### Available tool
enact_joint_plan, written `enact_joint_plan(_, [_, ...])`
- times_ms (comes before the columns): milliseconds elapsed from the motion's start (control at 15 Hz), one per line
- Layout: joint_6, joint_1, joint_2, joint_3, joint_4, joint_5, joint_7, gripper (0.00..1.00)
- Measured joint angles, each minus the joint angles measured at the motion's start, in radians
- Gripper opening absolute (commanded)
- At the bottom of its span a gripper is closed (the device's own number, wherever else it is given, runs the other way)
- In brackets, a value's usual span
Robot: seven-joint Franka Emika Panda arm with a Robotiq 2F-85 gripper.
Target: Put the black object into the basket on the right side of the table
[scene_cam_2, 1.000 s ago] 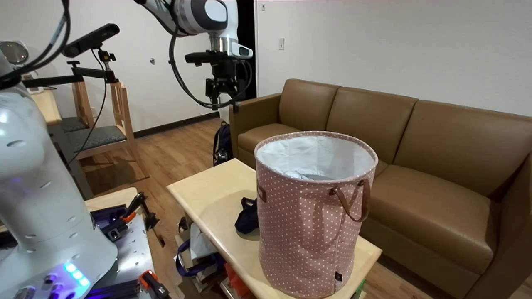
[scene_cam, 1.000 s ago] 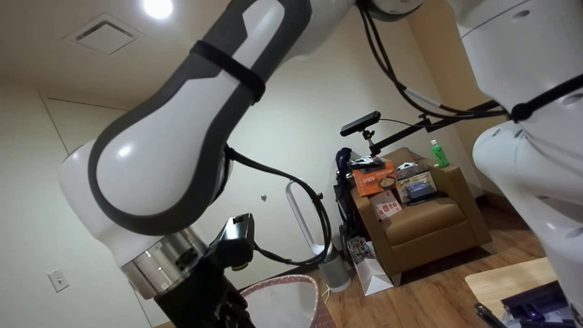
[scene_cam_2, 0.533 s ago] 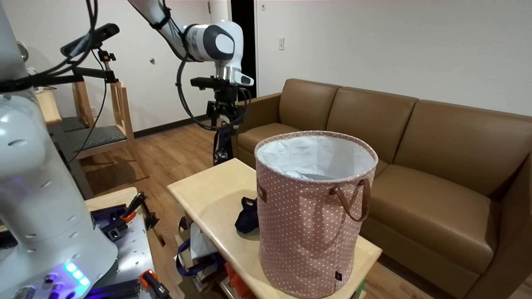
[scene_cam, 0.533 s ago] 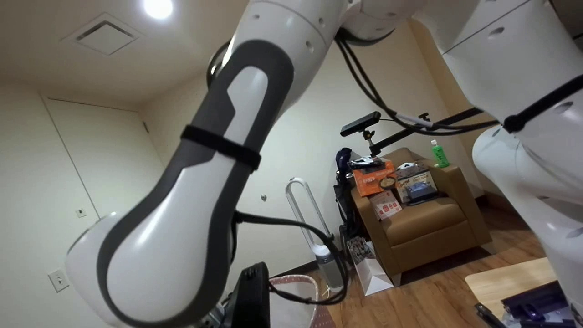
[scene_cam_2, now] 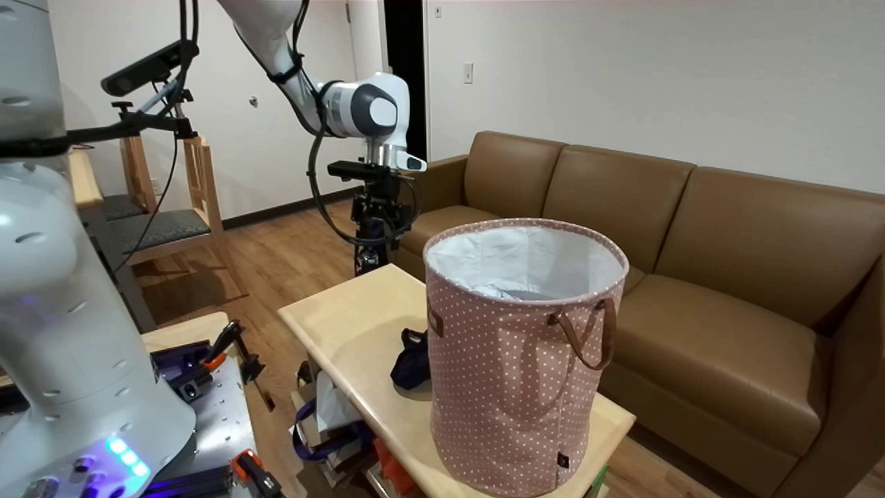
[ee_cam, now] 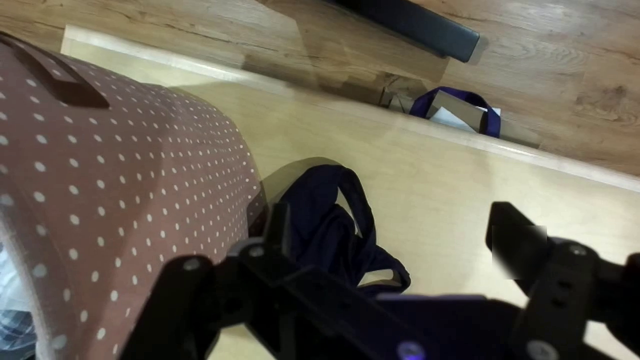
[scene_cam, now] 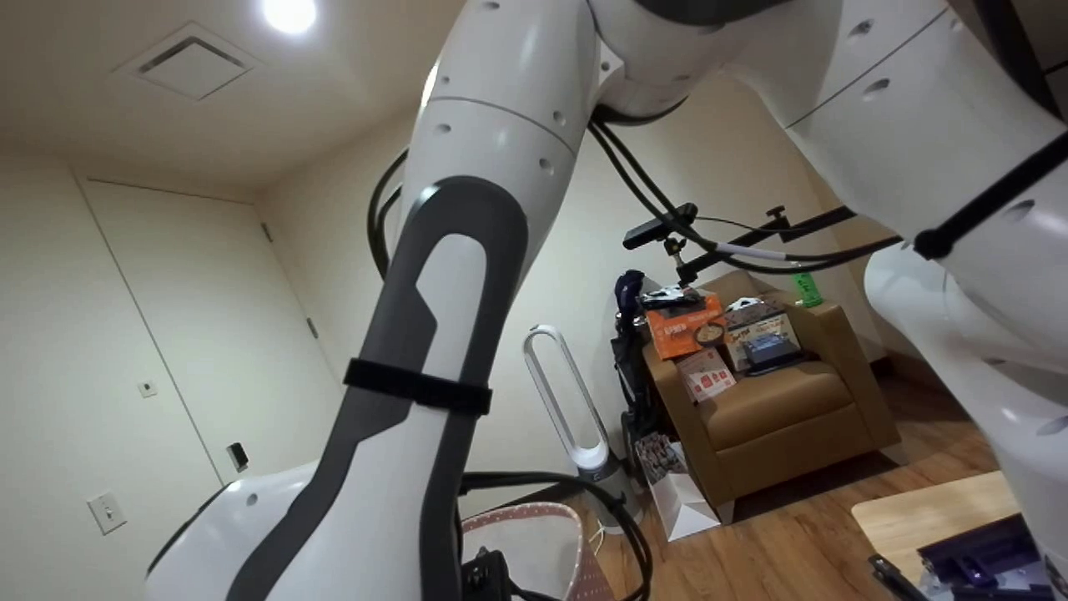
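The black object is a crumpled dark navy cloth (scene_cam_2: 412, 360) with loops, lying on the light wooden table (scene_cam_2: 342, 315) against the basket's side. The basket (scene_cam_2: 515, 394) is tall, pink with white dots and a white lining, and stands upright. In an exterior view only part of the basket (scene_cam: 591, 576) shows behind the arm. My gripper (scene_cam_2: 377, 242) hangs pointing down over the table, above table height. In the wrist view my gripper (ee_cam: 392, 222) is open and empty, with the cloth (ee_cam: 325, 220) below, nearer the left finger. The basket (ee_cam: 165, 195) is at left.
A brown sofa (scene_cam_2: 719, 325) stands behind the table. A bag with a purple handle (scene_cam_2: 318, 443) sits below the table's front edge; its handle (ee_cam: 492, 120) shows in the wrist view. A camera on a bracket (scene_cam_2: 148, 69) stands near the arm's base.
My arm has come down. In an exterior view the gripper has moved lower, from well above the table to nearer its height. The cloth and basket have not moved.
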Motion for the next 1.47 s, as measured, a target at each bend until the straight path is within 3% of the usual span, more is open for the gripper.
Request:
enact_joint_plan(267, [0.136, 0.054, 0.041, -0.013, 0.01, -0.195, 0.083, 1.0])
enact_joint_plan(467, [0.104, 0.128, 0.164, -0.031, 0.08, -0.357, 0.116, 1.0])
enact_joint_plan(800, [0.105, 0.141, 0.197, -0.041, 0.105, -0.361, 0.121, 1.0])
enact_joint_plan(933, [0.09, 0.169, 0.208, -0.065, 0.114, -0.458, 0.124, 1.0])
enact_joint_plan(1200, [0.073, 0.18, 0.341, -0.067, 0.214, -0.512, -0.016, 1.0])
enact_joint_plan(1467, [0.073, 0.181, 0.369, -0.066, 0.238, -0.513, -0.019, 1.0])
